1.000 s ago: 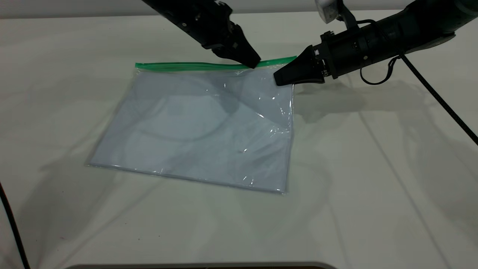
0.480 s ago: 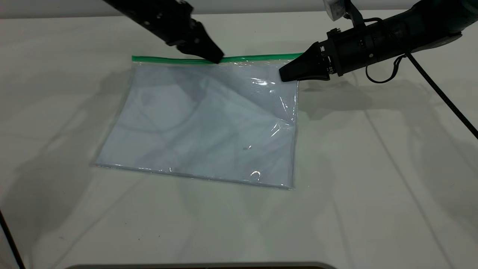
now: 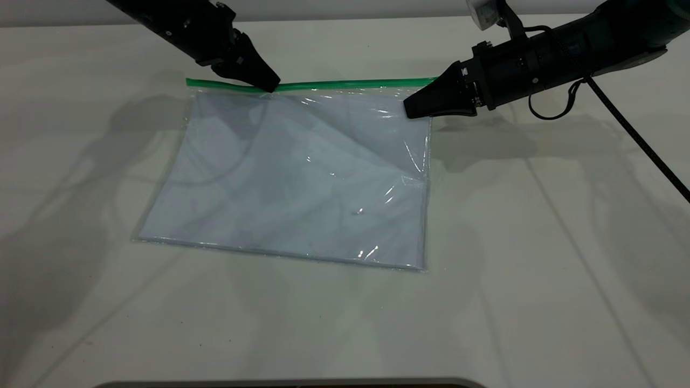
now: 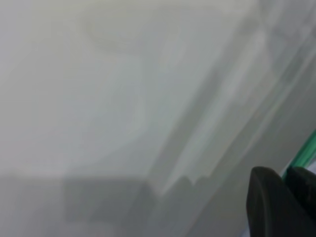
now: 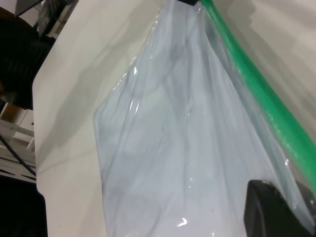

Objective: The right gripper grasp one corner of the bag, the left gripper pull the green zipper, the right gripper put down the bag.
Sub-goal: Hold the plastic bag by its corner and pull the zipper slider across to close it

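Note:
The bag [image 3: 302, 178] is a clear pouch with pale sheets inside, lying on the white table with its far edge raised. The green zipper [image 3: 345, 84] runs along that far edge. My right gripper [image 3: 411, 110] is shut on the bag's far right corner and holds it just off the table; the right wrist view shows plastic [image 5: 187, 148] between its fingers [image 5: 271, 212]. My left gripper [image 3: 271, 88] is shut on the green zipper about a third of the way from its left end. The left wrist view shows the green strip [image 4: 306, 153] between the fingers [image 4: 269, 202]. The slider tab is hidden.
The table [image 3: 539, 242] has a bare white top with soft shadows. The right arm's black cable [image 3: 636, 145] slants across the table at far right. A table edge [image 3: 280, 383] shows at the front.
My left gripper has slid leftward along the green zipper from right of the middle to left of the middle. The bag's far edge has straightened. The right gripper has held its corner.

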`<state>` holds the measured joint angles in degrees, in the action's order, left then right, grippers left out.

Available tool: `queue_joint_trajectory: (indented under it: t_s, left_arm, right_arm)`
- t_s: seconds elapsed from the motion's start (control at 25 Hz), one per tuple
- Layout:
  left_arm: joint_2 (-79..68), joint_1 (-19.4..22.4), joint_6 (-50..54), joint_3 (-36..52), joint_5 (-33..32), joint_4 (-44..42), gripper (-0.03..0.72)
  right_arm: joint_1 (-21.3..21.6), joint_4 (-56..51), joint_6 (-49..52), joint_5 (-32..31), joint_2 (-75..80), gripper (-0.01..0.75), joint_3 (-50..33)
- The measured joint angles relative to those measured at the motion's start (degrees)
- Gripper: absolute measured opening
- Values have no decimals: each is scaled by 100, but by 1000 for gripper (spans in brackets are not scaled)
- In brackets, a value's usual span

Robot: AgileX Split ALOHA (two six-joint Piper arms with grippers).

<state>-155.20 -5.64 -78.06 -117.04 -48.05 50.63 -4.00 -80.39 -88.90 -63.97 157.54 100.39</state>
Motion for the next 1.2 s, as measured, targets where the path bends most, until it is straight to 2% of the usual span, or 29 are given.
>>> queue_joint_trajectory:
  t_s: [0.64, 1.2]
  left_arm:
    - [0, 643, 0, 0, 36, -147, 93]
    - [0, 835, 0, 0, 126, -314, 103]
  right_arm:
    - [6, 13, 0, 19, 0, 35, 0]
    - [27, 48, 18, 21, 0, 35, 0]
